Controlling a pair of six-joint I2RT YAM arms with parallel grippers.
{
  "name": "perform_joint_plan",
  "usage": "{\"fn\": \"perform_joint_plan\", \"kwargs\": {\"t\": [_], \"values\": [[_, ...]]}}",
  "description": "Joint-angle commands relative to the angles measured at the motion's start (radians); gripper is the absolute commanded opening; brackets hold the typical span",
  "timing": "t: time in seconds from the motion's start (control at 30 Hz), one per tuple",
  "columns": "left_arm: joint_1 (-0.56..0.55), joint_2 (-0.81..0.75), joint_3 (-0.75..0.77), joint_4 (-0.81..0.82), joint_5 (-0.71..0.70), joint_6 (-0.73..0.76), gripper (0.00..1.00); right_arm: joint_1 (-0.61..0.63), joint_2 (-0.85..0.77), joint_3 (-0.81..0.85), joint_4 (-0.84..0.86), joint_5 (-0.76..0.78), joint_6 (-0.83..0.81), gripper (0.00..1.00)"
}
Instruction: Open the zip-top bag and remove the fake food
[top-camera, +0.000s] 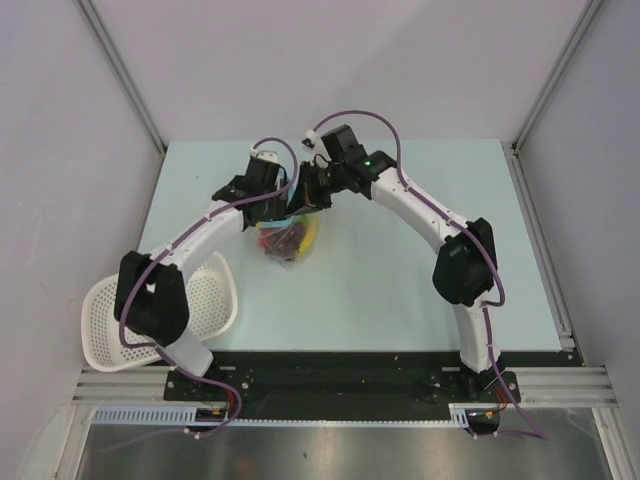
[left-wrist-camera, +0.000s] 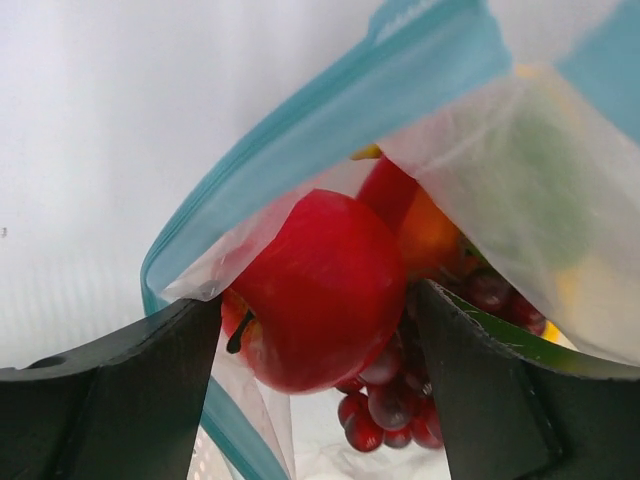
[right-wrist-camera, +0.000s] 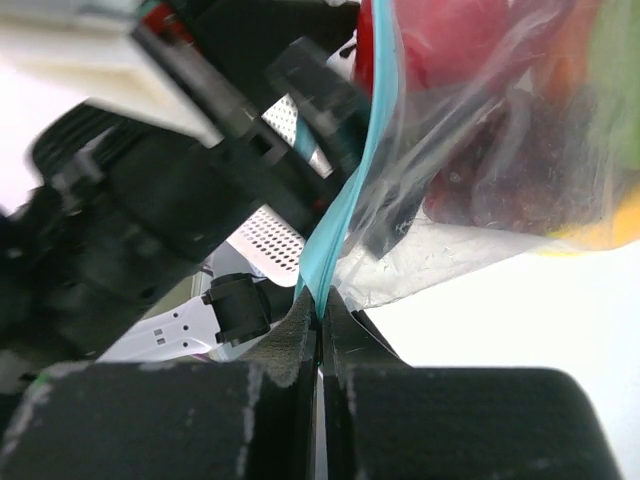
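- pale blue-green tabletop (top-camera: 400, 270) between plain grey walls (top-camera: 60, 120); a white mesh basket (top-camera: 110, 330) sits at its near left corner, partly under the left arm.
- both arms reach in to meet over the middle of the far half, and the zip-top bag (top-camera: 300, 252) hangs just below where they meet, its lower end towards the tabletop.
- the fake food (top-camera: 283, 238) is all inside the bag, showing as a red, yellow and dark cluster through the clear plastic.
- the left pincer (left-wrist-camera: 318, 295) stands wide, its two dark fingers (left-wrist-camera: 120, 400) well apart at the bag's mouth.
- the red round piece (left-wrist-camera: 310, 240) fills nearly all the space between those fingers; i cannot tell whether either finger touches it.
- the light blue-teal zip strip (left-wrist-camera: 380, 90) arches over the red piece, and the left finger's tip meets the plastic at the bag's edge.
- behind and below the red piece lie the dark red-purple grape bunch (left-wrist-camera: 390, 410) and an orange piece (left-wrist-camera: 430, 235); a green piece (left-wrist-camera: 550, 190) shows hazily through the plastic on the right.
- the right pincer (right-wrist-camera: 320, 315) is pressed closed, with the zip strip running straight down into the seam between its tips, so it pinches one lip of the bag.
- from that view the bag's filled part lies above and to the right of the closed tips.
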Motion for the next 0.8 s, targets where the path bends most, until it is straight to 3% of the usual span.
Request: {"fn": "perform_joint_plan", "kwargs": {"t": [0.0,0.13,0.23,0.27,0.43,0.57,0.77], "values": [[-0.011,0.036,-0.012,0.054,-0.079,0.016,0.81,0.008,-0.071,0.0,0.022,-0.031,0.009,0.0],[-0.011,0.049,-0.009,0.073,-0.11,0.02,0.76,0.01,-0.074,-0.011,0.027,-0.035,0.012,0.0],[-0.011,0.033,-0.015,0.1,-0.107,0.029,0.65,0.01,-0.073,-0.012,0.028,-0.032,0.01,0.0],[-0.011,0.025,-0.018,0.109,-0.106,0.034,0.54,0.01,-0.071,-0.011,0.028,-0.034,0.009,0.0],[-0.011,-0.035,-0.031,0.131,-0.076,0.055,0.28,0.01,-0.071,-0.012,0.017,-0.034,-0.002,0.0],[-0.011,-0.078,-0.027,0.114,0.029,0.061,0.03,0.004,-0.073,-0.011,0.013,-0.025,-0.019,0.0],[-0.011,-0.203,-0.027,0.051,0.189,0.037,0.0,-0.015,-0.073,-0.011,-0.012,-0.002,-0.052,0.0]]}}
